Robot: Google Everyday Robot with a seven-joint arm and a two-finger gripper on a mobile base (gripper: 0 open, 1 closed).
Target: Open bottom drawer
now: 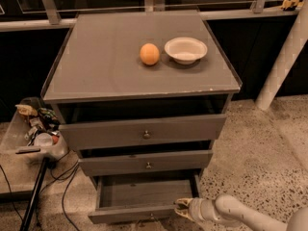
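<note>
The grey cabinet (pixel 144 71) has three drawers. The bottom drawer (pixel 139 201) is pulled out, its empty inside showing and its narrow front (pixel 130 214) near the frame's lower edge. Its knob (pixel 152 216) is just visible at the front. My gripper (pixel 182 207) comes in from the lower right on a white arm (pixel 240 215) and sits at the right end of the bottom drawer's front, touching or very close to it. The mid-height drawer (pixel 147 161) and tallest drawer (pixel 143 131) stand slightly out.
An orange (pixel 149 54) and a white bowl (pixel 186 49) rest on the cabinet top. A clear bin of clutter (pixel 36 129) and cables (pixel 67 186) lie on the floor at left. A white post (pixel 284 57) stands at right. Speckled floor (pixel 260 162) lies right of the cabinet.
</note>
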